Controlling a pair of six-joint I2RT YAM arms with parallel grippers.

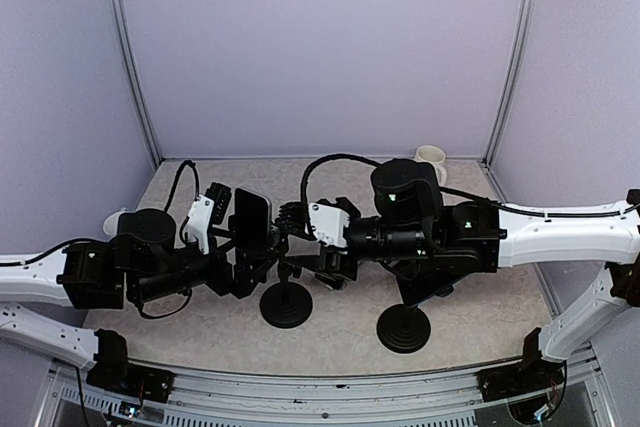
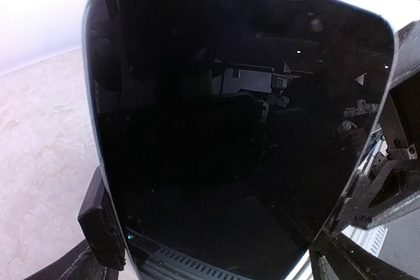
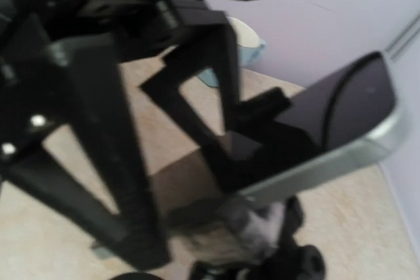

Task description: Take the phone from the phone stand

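Note:
The phone (image 1: 251,222) is a black slab with a silver rim, standing upright over the phone stand (image 1: 286,305), a thin stem on a round black base. My left gripper (image 1: 250,249) reaches it from the left. In the left wrist view the dark screen (image 2: 243,129) fills the frame, and the left gripper (image 2: 226,227) is open wide, with one of its fingers (image 2: 98,224) close beside each long edge. My right gripper (image 1: 298,245) hovers at the stand's neck from the right. In the blurred right wrist view the phone (image 3: 341,106) shows edge-on above the stand's grey joint (image 3: 256,227); the right jaws are parted.
A second black stand with a round base (image 1: 403,328) sits under the right arm. A white cup (image 1: 432,159) stands at the back right corner and a pale object (image 1: 115,219) at the left wall. Purple walls enclose the beige table (image 1: 330,332).

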